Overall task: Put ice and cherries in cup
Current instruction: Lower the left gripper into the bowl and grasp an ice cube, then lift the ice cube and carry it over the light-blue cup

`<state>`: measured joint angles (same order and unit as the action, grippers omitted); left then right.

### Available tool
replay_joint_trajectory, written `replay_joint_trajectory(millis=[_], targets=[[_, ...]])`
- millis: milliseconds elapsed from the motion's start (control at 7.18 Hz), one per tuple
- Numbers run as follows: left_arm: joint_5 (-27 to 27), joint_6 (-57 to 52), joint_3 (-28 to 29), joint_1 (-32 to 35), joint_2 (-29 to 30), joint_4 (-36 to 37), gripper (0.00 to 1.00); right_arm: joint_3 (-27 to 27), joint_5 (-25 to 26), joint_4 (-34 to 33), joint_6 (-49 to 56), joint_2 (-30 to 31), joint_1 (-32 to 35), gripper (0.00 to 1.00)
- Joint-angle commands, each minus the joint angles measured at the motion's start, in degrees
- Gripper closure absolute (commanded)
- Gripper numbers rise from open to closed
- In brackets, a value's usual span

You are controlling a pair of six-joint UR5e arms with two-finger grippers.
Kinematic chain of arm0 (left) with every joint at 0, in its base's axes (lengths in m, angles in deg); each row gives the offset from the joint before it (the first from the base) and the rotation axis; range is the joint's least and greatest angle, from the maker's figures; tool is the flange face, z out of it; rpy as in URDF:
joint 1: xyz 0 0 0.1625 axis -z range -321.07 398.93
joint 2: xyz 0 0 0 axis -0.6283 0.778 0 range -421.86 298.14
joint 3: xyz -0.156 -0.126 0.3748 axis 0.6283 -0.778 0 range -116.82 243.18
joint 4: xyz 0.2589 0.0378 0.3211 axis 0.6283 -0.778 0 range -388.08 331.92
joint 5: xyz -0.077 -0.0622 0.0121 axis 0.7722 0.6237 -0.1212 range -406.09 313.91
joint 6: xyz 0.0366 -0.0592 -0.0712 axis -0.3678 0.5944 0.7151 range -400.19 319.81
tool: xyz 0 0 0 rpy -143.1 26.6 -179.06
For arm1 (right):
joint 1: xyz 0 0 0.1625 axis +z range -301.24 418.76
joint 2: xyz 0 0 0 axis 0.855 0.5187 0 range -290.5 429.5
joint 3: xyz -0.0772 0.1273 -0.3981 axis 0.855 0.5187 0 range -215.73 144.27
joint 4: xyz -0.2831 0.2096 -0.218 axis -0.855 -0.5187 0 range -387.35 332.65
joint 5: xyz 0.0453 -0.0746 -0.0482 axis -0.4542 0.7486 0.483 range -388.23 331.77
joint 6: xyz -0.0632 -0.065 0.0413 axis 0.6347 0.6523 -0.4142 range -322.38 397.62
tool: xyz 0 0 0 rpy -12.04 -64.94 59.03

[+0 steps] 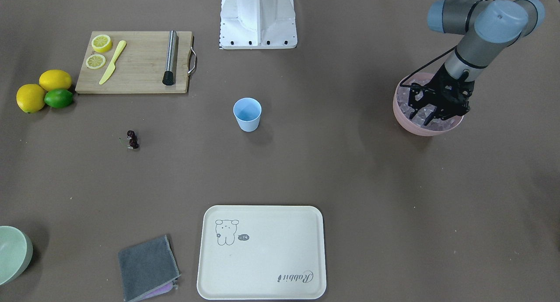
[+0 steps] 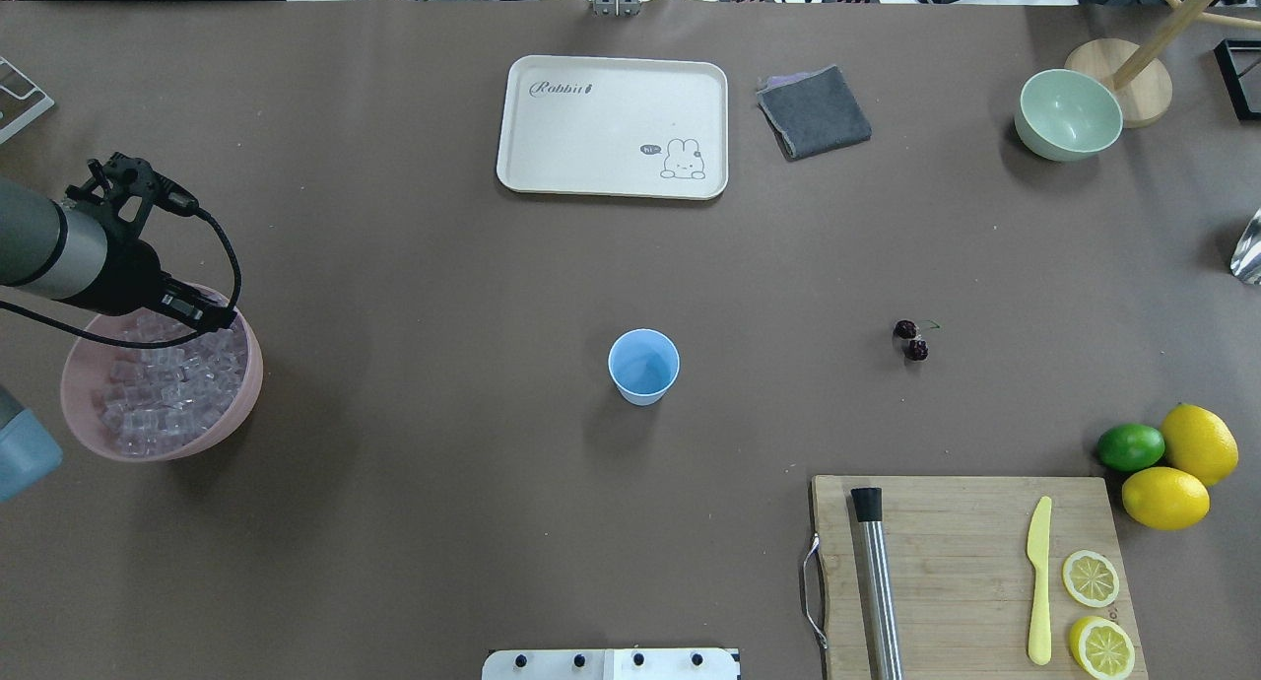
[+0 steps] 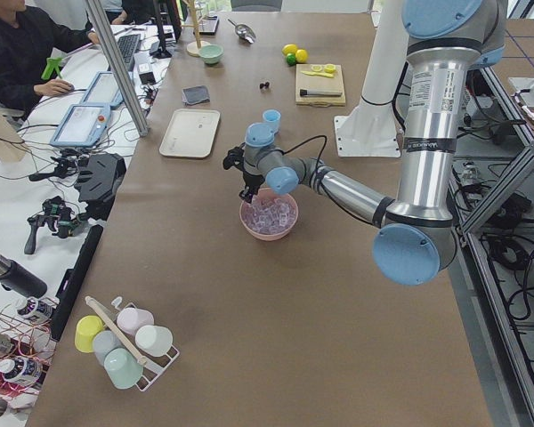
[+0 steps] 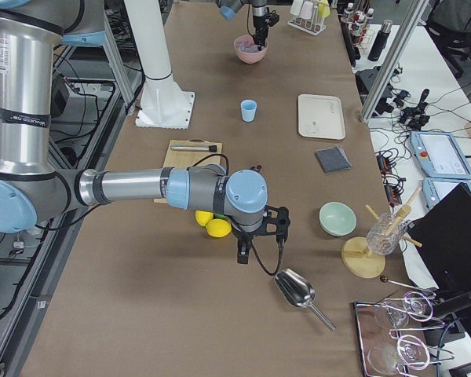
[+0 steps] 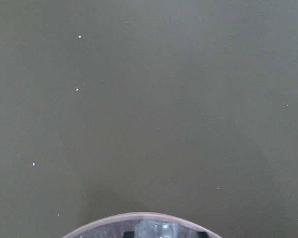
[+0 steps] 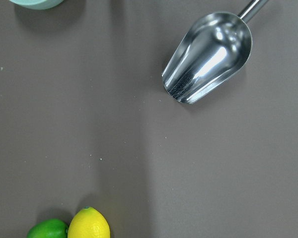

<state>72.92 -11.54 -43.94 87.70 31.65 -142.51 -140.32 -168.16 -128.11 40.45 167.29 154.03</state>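
Note:
The light blue cup (image 1: 247, 114) (image 2: 643, 367) stands upright in the middle of the table with nothing showing inside. The dark cherries (image 1: 132, 139) (image 2: 912, 339) lie on the table, well off to the cup's side. A pink bowl (image 2: 241, 394) (image 1: 399, 111) holds the ice (image 2: 158, 394). My left gripper (image 1: 423, 117) (image 2: 212, 317) reaches down into this bowl. In the left wrist view its fingertips (image 5: 131, 234) sit halfway apart with an ice cube (image 5: 156, 229) between them. My right gripper (image 4: 259, 247) hovers near a metal scoop (image 6: 208, 57); it is fully open.
A wooden cutting board (image 2: 965, 562) carries a steel muddler (image 2: 877, 581), a yellow knife (image 2: 1038, 581) and lemon halves. Two lemons and a lime (image 2: 1130, 446) lie beside it. A cream tray (image 2: 611, 123), a grey cloth (image 2: 814, 111) and a green bowl (image 2: 1069, 114) sit along the far edge.

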Motion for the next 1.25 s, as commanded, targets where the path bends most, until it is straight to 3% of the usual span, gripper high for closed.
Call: replay_joint_trajectory(millis=[0, 696, 1114], targets=[[0.3, 0.0, -0.3, 0.0, -0.1, 0.1, 1.00, 0.0, 0.0, 0.0, 0.0, -0.1, 0.0, 0.00], [5.6, 1.6, -6.3, 6.4, -0.3, 0.2, 1.00, 0.0, -1.0, 0.0, 0.1, -0.1, 0.0, 0.00], [5.1, 25.4, -6.5, 0.8, 10.7, -4.6, 1.00, -0.1, -1.1, 0.2, 0.3, -0.2, -0.1, 0.00]])
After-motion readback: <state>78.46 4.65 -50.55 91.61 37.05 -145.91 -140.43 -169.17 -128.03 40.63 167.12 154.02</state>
